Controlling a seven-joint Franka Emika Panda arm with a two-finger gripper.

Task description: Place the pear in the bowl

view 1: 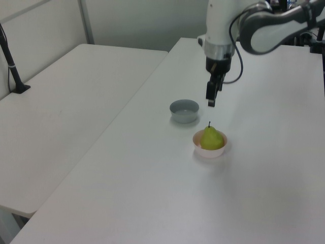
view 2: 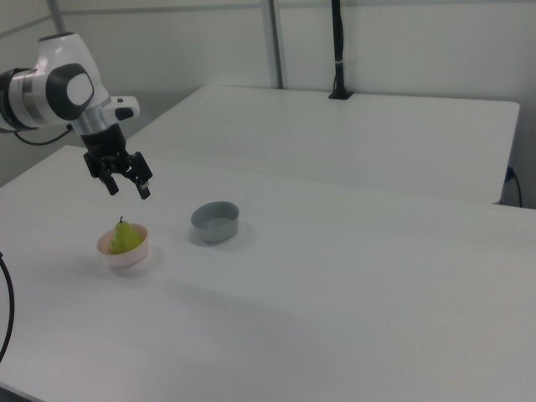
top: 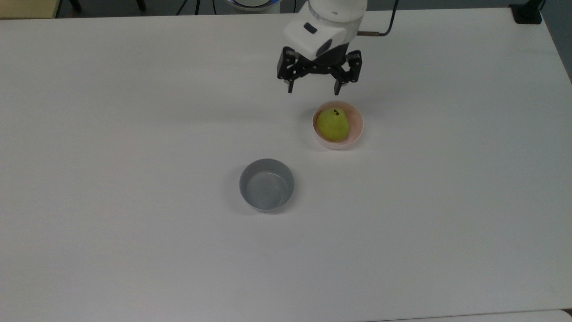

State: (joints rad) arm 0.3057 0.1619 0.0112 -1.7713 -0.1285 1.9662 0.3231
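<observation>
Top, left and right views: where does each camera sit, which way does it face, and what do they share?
Top view: overhead, looking down on the white table; shows the wrist and open gripper.
Left view: raised off one table side; shows the arm above the pear.
Right view: raised off the opposite side; shows the arm.
All share the pear, pink bowl and grey bowl.

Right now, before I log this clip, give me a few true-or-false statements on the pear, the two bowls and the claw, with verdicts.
1. The pear sits in the pink bowl. True.
2. The claw is shut on the pear. False: it is open, empty, and raised clear of the bowl.
3. The grey bowl holds a second fruit. False: it is empty.
4. The pear's stem points upward in the left view. True.
5. The two bowls touch each other. False: bare white table lies between them.
</observation>
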